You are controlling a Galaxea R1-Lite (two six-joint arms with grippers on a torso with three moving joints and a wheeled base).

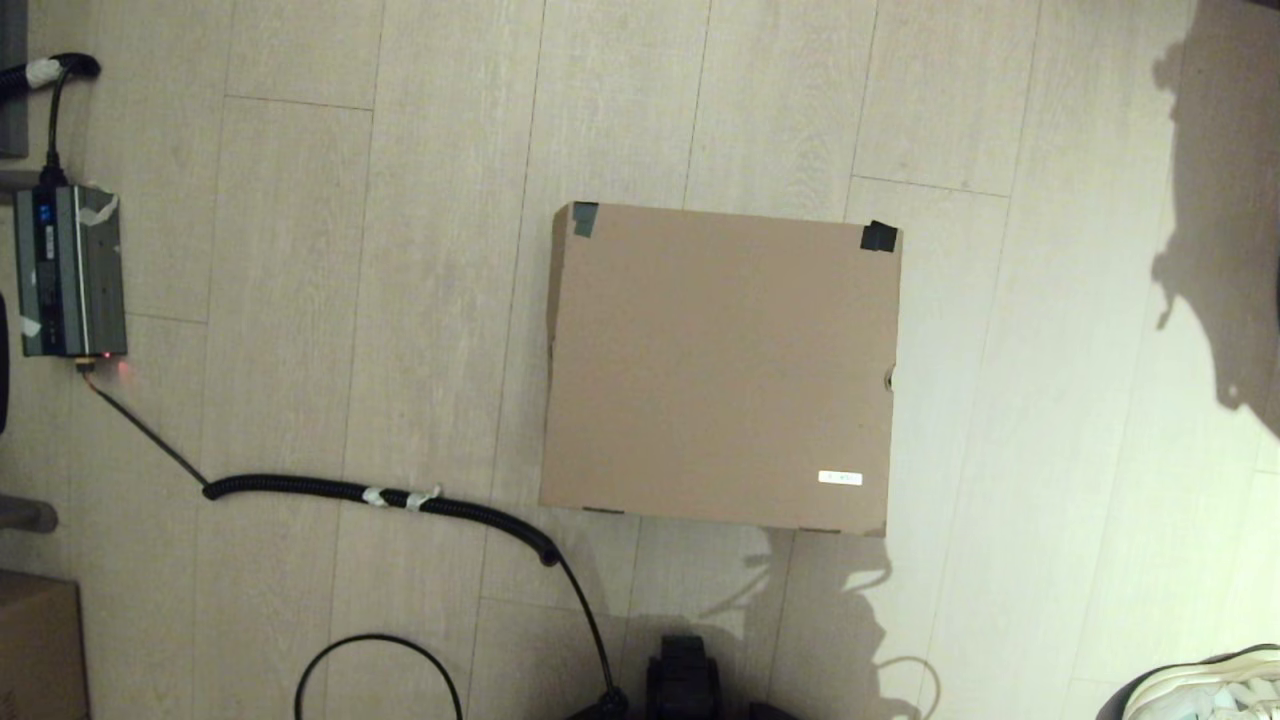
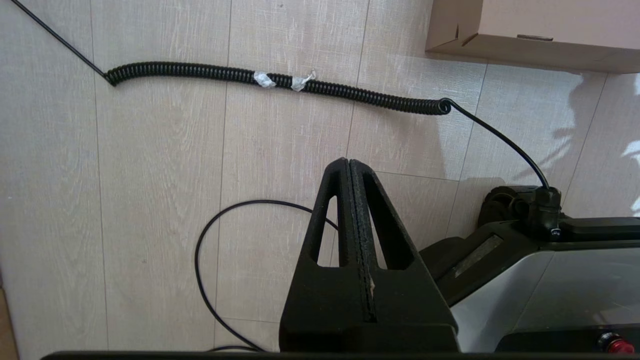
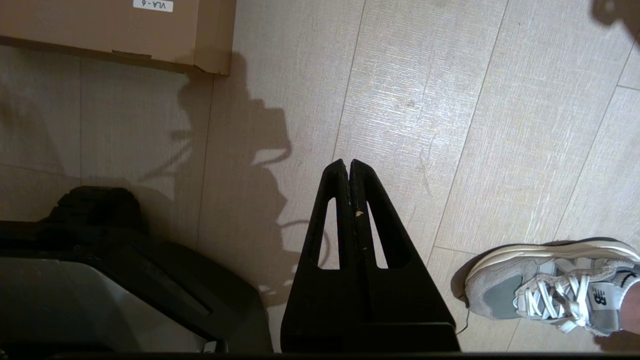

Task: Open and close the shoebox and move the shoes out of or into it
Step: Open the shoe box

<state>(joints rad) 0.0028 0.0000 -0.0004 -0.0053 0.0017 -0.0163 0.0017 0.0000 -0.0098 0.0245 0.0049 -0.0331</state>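
Note:
The brown cardboard shoebox point(image 1: 720, 365) lies on the floor with its flap lid shut, black tape on its two far corners and a small white label point(image 1: 840, 478) near its front right. A near corner of the shoebox point(image 2: 500, 30) shows in the left wrist view, and the labelled corner of the shoebox point(image 3: 115, 27) in the right wrist view. The pair of shoes is out of view. My left gripper point(image 2: 348, 162) is shut and empty above the floor, short of the box. My right gripper point(image 3: 348, 163) is shut and empty likewise.
A coiled black cable point(image 1: 380, 495) crosses the floor left of the box, running to a grey power unit point(image 1: 68, 272). A smaller brown carton point(image 1: 38, 645) sits at the near left. A person's worn sneaker with a dark-edged sole point(image 3: 550, 285) stands at the near right point(image 1: 1205, 685).

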